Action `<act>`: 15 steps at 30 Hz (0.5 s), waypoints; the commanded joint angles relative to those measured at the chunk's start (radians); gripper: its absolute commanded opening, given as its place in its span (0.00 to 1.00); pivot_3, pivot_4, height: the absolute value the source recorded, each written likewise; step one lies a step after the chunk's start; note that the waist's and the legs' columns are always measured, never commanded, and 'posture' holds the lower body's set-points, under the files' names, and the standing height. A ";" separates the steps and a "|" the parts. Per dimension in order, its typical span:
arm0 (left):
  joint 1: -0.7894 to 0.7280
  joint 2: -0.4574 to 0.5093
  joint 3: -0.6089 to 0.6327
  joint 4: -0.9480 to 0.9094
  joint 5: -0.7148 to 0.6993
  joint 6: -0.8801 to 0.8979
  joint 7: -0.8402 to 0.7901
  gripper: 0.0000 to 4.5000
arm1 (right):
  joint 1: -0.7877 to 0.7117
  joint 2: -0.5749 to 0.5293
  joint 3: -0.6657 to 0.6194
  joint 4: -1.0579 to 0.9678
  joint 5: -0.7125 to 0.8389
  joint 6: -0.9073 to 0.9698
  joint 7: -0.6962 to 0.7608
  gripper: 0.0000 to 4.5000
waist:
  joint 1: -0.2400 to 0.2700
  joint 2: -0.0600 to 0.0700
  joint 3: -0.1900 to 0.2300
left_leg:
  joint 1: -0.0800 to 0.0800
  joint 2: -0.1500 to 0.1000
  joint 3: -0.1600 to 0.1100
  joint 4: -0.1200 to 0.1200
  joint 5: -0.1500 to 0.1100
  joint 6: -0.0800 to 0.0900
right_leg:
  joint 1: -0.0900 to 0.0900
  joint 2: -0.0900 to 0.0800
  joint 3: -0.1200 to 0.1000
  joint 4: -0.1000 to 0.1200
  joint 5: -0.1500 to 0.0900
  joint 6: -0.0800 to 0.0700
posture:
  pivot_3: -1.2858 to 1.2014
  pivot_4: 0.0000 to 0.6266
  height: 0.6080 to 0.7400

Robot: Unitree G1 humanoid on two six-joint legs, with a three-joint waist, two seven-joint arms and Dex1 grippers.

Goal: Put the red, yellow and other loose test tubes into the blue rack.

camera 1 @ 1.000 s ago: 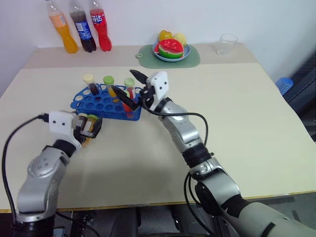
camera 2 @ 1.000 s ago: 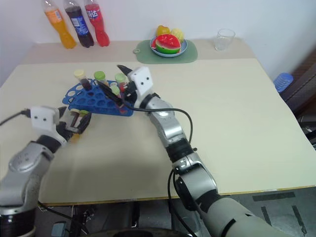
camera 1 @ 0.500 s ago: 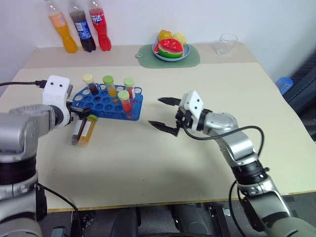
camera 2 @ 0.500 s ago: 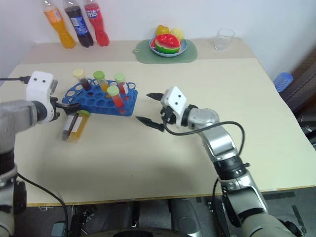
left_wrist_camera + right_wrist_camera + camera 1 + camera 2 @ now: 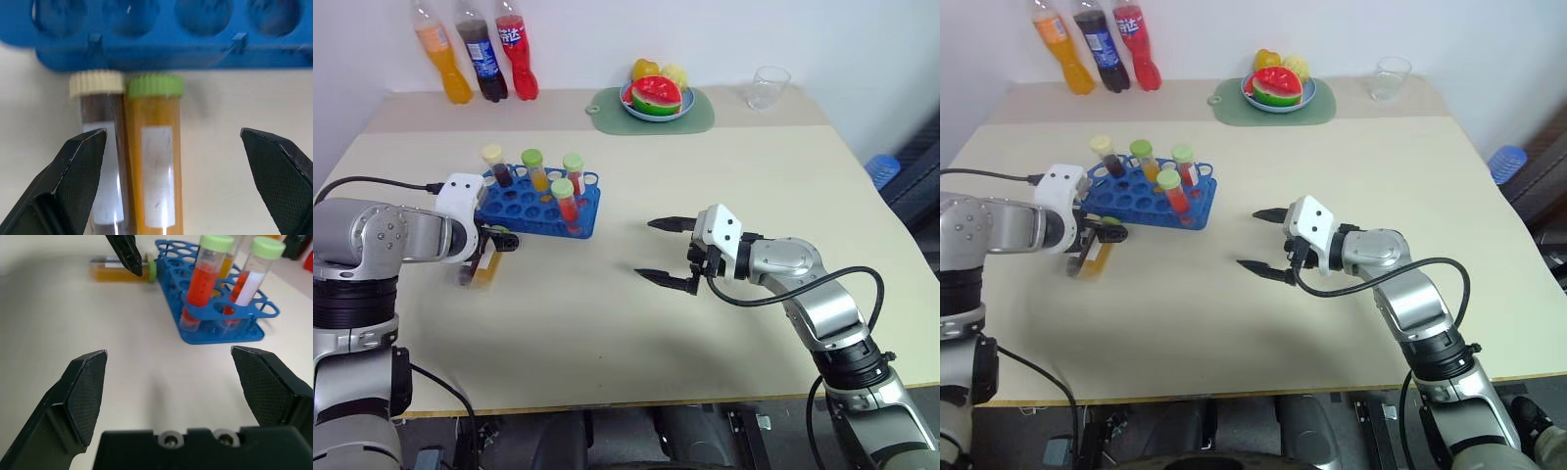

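right claw drew back | rack: 4 tubes | loose: 2

Rack on table, left of centre, w/ 4 tubes upright in it. 2 loose tubes lie side by side just in front of rack's near-left edge. Bottles behind at far-left edge; fruit plate on mat far centre; cup far right.
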 commanded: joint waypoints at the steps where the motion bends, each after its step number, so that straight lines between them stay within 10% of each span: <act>1: 0.000 -0.042 0.025 0.024 -0.060 0.008 0.104 1.00 | 0.001 -0.010 -0.020 -0.038 0.009 -0.016 0.004 0.99 | 0.009 0.000 0.000 | 0.000 0.000 0.000 0.000 0.000 0.000 | 0.000 0.000 0.000 0.000 0.000 0.000 | 0.52 0.24 0.95; 6: 0.010 -0.076 0.047 0.048 -0.088 0.008 0.203 1.00 | 0.004 -0.008 -0.015 -0.038 0.004 -0.020 -0.002 0.99 | 0.022 0.001 0.000 | 0.001 -0.001 0.001 0.000 0.001 -0.001 | 0.000 -0.001 0.000 0.000 0.000 0.000 | 0.52 0.24 0.95; 15: 0.006 -0.107 0.051 0.081 -0.137 0.008 0.257 0.28 | 0.008 -0.004 -0.007 -0.031 -0.018 -0.038 -0.010 1.00 | 0.023 0.001 -0.001 | 0.001 -0.001 0.001 0.000 0.002 -0.003 | 0.001 0.000 0.000 0.001 0.000 0.000 | 0.52 0.24 0.95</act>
